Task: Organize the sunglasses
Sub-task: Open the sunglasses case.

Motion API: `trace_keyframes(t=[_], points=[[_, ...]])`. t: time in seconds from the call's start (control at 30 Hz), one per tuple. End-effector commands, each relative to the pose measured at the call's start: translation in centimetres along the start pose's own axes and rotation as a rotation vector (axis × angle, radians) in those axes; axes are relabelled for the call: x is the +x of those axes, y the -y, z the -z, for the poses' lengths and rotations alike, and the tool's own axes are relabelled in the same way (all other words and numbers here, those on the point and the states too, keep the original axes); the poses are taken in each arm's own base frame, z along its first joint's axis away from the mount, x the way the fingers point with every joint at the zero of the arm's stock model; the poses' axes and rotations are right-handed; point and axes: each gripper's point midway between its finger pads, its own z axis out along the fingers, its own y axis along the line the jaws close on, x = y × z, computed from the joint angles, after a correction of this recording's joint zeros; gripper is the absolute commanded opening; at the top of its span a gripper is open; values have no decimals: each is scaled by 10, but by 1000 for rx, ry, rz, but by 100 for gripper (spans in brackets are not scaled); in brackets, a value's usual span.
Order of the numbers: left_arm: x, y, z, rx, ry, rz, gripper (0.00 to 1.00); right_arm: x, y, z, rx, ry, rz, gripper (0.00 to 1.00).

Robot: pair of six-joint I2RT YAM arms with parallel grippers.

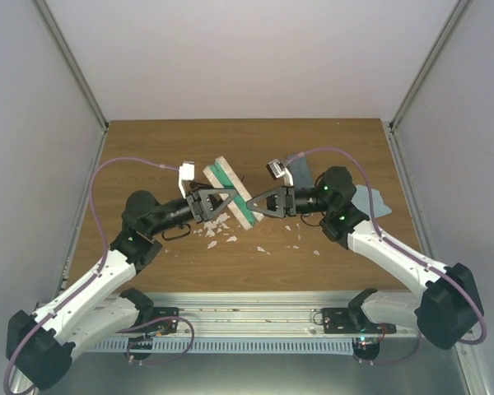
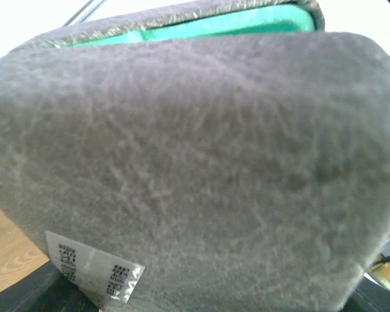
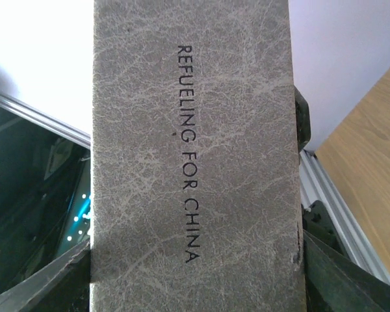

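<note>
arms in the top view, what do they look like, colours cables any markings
Both arms have white links with bulky black joints: left arm, right arm. The left gripper and right gripper are black triangular frames, each topped by a white camera block. A thin purple cable loops along each arm. Small green lights glow on the right arm. No markings legible.
</note>
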Motion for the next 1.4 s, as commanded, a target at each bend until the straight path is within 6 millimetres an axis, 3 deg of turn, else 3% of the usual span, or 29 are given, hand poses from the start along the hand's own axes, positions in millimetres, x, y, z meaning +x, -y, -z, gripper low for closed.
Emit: trace_keyframes(t=[0.0,0.43,0.6,0.67,0.93,1.1,1.2,1.37], points=[[-9,3,1,-35,6,-197,54,-24,-34,25,-46,129,-39,53],[-19,3,-7,-69,-17,-312,57,-35,-76,35,-111,203,-19,51],[-19,-5,-5,-115,-13,-330,66,-38,-72,34,-108,211,-30,51],[-20,-11,-2,-156,-4,-313,74,-39,-65,33,-93,212,-32,51],[-19,-32,17,-281,40,-293,89,-37,-42,34,-35,231,-52,51],[-20,-37,24,-340,49,-299,98,-39,-3,37,123,247,-29,51],[-18,-60,34,-471,41,-260,99,-34,43,45,277,256,-26,53],[-2,-93,44,-588,-11,-221,99,-5,120,63,421,199,-68,54]])
